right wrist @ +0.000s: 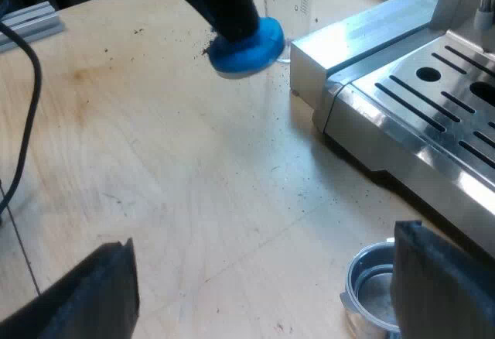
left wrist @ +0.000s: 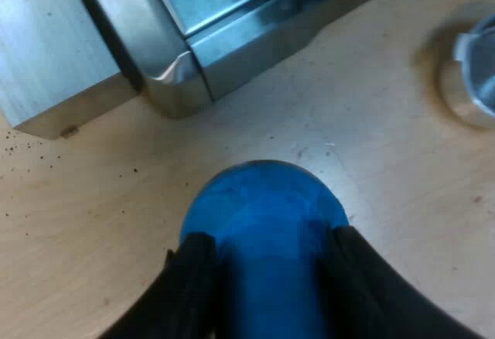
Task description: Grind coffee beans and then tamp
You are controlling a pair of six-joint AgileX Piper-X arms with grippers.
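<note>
Both steps looked undone: left gripper (left wrist: 267,242) pinched the blue tamper (left wrist: 263,200) beside the espresso machine (left wrist: 232,37), right gripper (right wrist: 267,292) hung spread wide by the metal holder (right wrist: 373,286), seemingly empty on the table (right wrist: 155,161).

- Bright, even light falls on the pale desk (right wrist: 170,169).
- White glare streaks the espresso machine's (right wrist: 418,114) steel edges.
- A soft shadow lies along the machine's base.
</note>
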